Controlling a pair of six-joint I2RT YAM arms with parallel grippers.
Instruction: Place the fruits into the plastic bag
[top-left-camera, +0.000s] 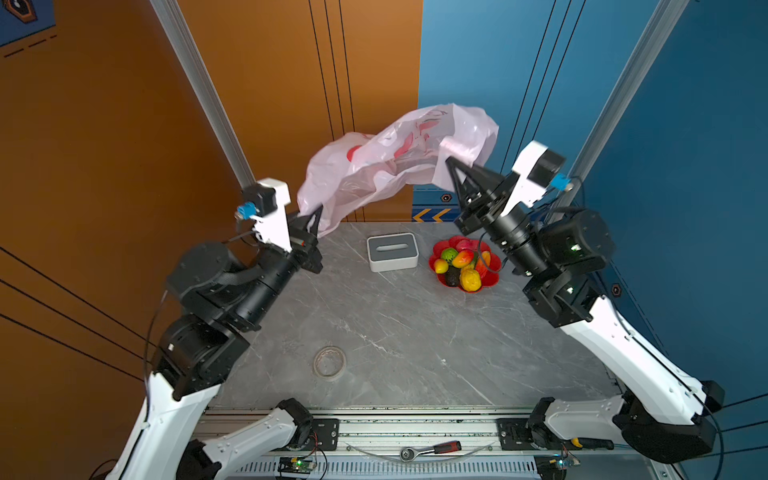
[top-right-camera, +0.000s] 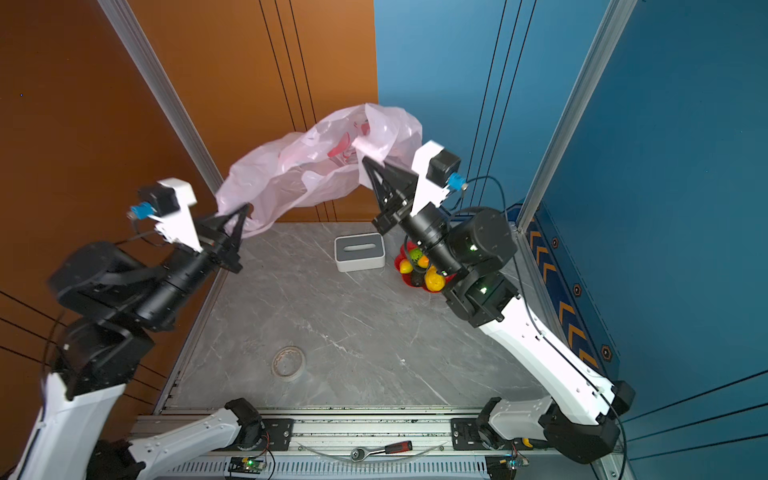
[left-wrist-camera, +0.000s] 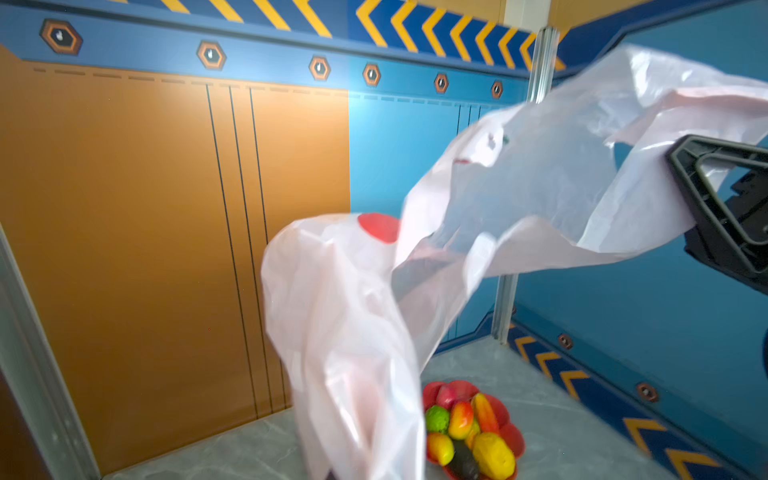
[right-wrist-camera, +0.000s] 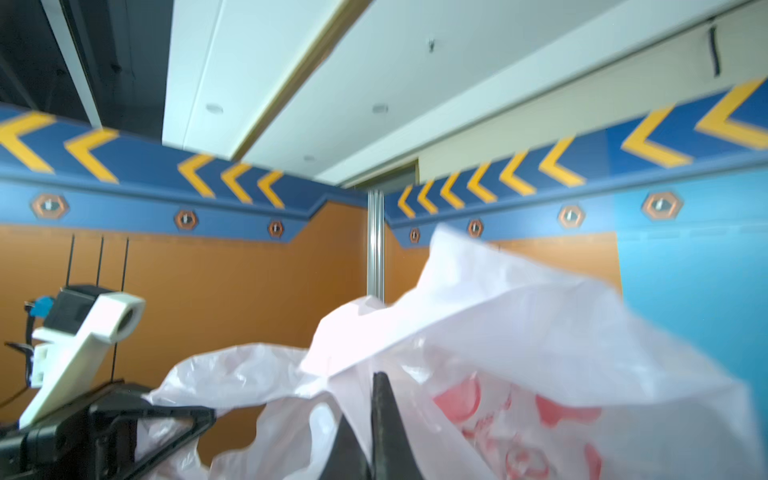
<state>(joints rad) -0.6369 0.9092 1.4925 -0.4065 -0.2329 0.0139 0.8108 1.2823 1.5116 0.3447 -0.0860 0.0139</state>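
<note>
- Both arms were up at the far end of the table (top-left-camera: 415, 332). The bag (top-left-camera: 399, 166) hung in the air between them, clear of the tabletop and sagging like a floppy arch in both top views.
- The left gripper (top-left-camera: 319, 209) was pinched tight on the bag's lower left end, with the film bunched right at its tips.
- The right gripper (top-left-camera: 449, 160) was clamped too, on a strip of plastic at the bag's right end, and it sat higher than the left one.
- In the right wrist view its tips met in one thin black point. The plastic was draped over and around it, and the red print showed through.
- In the left wrist view the bag hung across the middle of the frame, so I couldn't see that gripper's own tips. The right gripper's black finger poked in from the edge with plastic caught on it.
- The bag looked loose and billowy, and a bit blurred. I honestly couldn't tell where its mouth was.
- The fruits (top-left-camera: 462, 259) were all piled in the red dish (top-left-camera: 491, 281) on the table, far right, just under the right arm's wrist. I could make out a green one, some yellow-red ones, a dark one and a pinkish one.
- In a top view the right arm covered part of that pile.
- The box (top-left-camera: 392, 251) sat just left of the dish, beneath the bag's span.
- A tape roll (top-left-camera: 329, 361) lay nearer me, well apart from everything else.
</note>
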